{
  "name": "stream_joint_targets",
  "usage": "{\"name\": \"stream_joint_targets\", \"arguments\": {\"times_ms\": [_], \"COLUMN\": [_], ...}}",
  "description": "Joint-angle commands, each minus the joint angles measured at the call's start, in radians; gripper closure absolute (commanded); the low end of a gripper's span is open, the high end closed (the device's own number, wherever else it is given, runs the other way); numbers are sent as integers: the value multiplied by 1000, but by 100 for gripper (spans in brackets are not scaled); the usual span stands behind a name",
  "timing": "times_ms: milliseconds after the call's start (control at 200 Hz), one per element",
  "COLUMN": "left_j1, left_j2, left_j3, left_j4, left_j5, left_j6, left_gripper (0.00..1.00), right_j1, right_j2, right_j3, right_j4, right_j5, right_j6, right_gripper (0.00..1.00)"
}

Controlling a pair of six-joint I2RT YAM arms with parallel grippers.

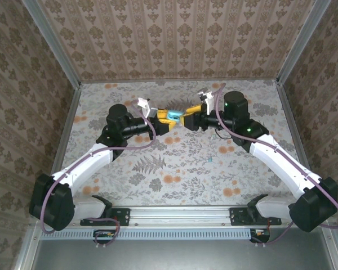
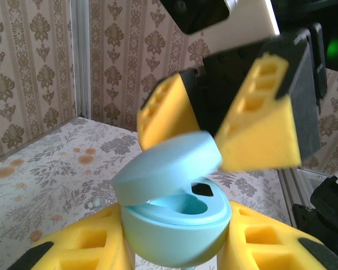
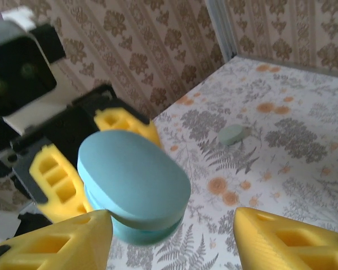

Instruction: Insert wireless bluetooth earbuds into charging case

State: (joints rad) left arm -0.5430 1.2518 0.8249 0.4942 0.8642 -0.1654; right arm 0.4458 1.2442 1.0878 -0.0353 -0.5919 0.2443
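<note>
Left gripper (image 1: 170,119) clenched on the pale teal charging case (image 2: 174,228), held up over the table (image 1: 174,188).
The case mouth faces up and the lid (image 2: 169,169) is ajar; I cannot tell its long axis. The right gripper (image 1: 188,119) is released, with its fingers just beside the lid. One earbud (image 1: 209,160) lies right of the case, and the walls (image 1: 174,39) are well apart.

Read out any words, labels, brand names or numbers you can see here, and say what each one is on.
None can be read.
The pale teal case is plain, lid and body, with no logo.
The yellow fingers around it are blank.
The wallpaper and the table show only flower patterns.
The green light on the right arm is a lamp, not a sign.
</note>
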Motion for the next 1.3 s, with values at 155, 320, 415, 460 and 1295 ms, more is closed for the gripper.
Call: {"name": "stream_joint_targets", "arguments": {"times_ms": [155,320,415,460,1295], "left_j1": [-19,-18,-19,-18,-17], "left_j2": [-34,-38,-38,-37,-15], "left_j3": [-16,-47,-69,-78,-90], "left_j4": [54,109,150,177,254], "left_j5": [44,-15,-55,-73,-114], "left_j6": [-14,-35,-50,-59,-86], "left_gripper": [74,73,74,74,74], "right_j1": [-12,-12,-11,-13,-203], "right_j2": [50,65,42,23,141], "right_j3": [75,158,186,193,-180], "right_j4": [3,-90,-126,-141,-625], "right_j5": [108,115,99,81,365], "right_j6": [56,139,189,192,450], "right_gripper": [40,39,39,38,55]}}
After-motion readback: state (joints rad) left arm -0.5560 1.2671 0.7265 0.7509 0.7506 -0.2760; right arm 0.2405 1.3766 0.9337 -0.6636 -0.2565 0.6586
